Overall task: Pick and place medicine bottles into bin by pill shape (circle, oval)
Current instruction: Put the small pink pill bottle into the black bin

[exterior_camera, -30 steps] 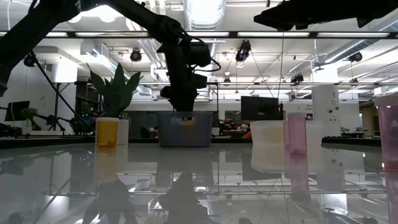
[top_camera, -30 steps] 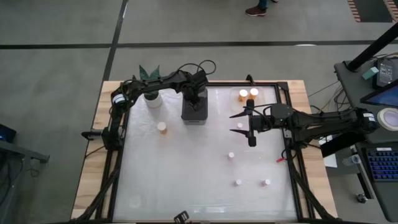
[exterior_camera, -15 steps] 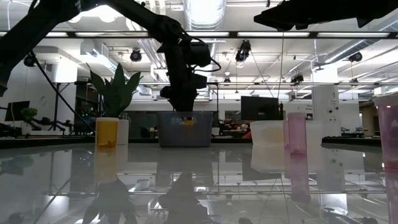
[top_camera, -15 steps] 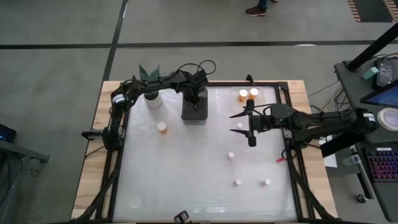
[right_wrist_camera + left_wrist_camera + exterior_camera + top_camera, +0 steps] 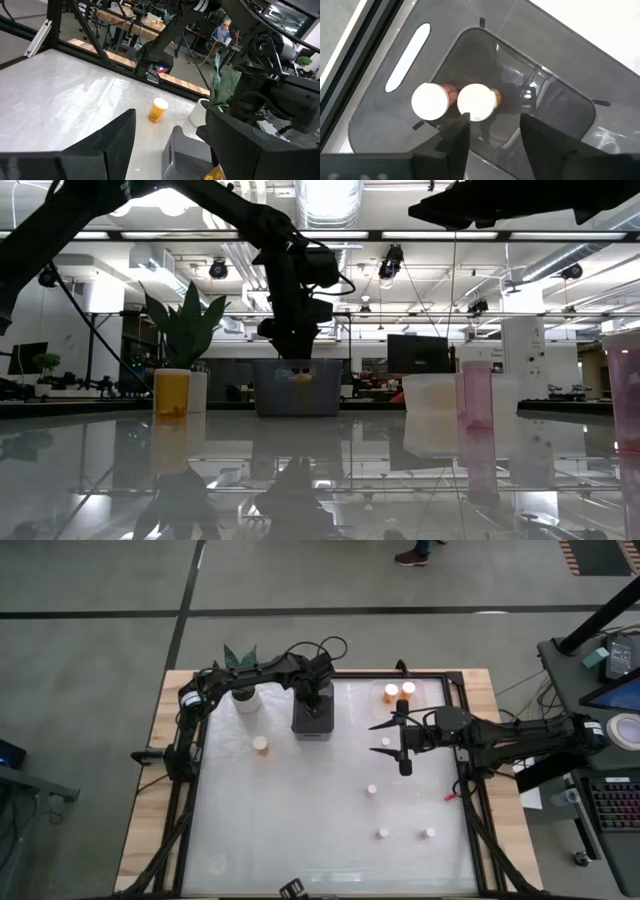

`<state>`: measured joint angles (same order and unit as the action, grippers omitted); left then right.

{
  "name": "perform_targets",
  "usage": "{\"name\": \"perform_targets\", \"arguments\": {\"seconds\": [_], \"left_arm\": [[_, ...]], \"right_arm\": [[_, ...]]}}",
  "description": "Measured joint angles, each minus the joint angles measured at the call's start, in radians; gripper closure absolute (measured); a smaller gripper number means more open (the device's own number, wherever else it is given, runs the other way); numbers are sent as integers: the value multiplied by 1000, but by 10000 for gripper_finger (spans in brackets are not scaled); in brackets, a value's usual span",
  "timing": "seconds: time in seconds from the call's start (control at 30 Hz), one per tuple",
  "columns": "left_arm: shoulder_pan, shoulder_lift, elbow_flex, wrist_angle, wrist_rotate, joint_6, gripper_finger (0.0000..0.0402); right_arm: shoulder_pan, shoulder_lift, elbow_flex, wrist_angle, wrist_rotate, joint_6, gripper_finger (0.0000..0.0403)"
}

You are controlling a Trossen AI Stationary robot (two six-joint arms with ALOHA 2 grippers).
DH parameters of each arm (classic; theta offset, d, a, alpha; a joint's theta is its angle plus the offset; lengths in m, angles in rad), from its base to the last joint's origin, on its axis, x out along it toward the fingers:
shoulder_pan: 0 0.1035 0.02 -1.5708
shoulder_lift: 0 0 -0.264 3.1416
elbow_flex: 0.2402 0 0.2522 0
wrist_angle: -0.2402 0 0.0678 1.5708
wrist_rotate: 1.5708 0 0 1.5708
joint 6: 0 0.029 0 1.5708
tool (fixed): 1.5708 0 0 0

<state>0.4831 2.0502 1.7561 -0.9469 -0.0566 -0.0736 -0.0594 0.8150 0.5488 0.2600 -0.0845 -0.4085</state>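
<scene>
Almost nothing has shifted since a second ago: the left gripper [image 5: 312, 700] still hangs over the dark bin [image 5: 312, 723] at the table's far edge, but in the low view the orange bottle [image 5: 301, 377] now sits a touch lower, just under the fingertips, and the left wrist view shows the fingers [image 5: 454, 145] spread with nothing between them. Two white-capped bottles [image 5: 454, 100] lie inside the bin side by side, caps toward the camera, long axes roughly upright. The right gripper [image 5: 401, 740] hovers mid-table, its fingers [image 5: 117, 135] apart and empty. An orange bottle [image 5: 260, 744] stands upright near the plant pot [image 5: 245, 700]; small bottles [image 5: 404, 833] stand scattered toward the near right.
</scene>
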Motion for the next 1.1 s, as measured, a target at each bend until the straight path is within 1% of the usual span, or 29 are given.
{"name": "perform_targets", "arguments": {"seconds": [0.17, 0.27, 0.43, 0.57, 0.67, 0.77, 0.83, 1.1], "left_arm": [[0, 0, 0, 4, -2, -7, 197], [0, -2, 0, 3, -5, -7, 181], [-7, -46, 2, -17, -5, -29, 178], [-45, -109, 1, -36, -4, -45, 178], [-96, -163, 1, -30, -5, -50, 178], [-165, -210, 0, -9, -7, -40, 178], [-218, -238, -2, 3, -8, -24, 178], [-462, -299, -22, 70, -11, 51, 178]], "right_arm": [[0, 0, 0, -2, 0, -3, 170], [0, 0, 0, -2, 0, -3, 170], [0, 0, 0, -2, 7, -3, 170], [0, 0, 0, -6, 8, 3, 170], [0, 0, 0, -11, 12, 16, 170], [0, 0, 0, -21, 37, 35, 170], [0, 0, 0, -28, 61, 53, 170], [0, 0, 0, -91, 65, 151, 170]]}}
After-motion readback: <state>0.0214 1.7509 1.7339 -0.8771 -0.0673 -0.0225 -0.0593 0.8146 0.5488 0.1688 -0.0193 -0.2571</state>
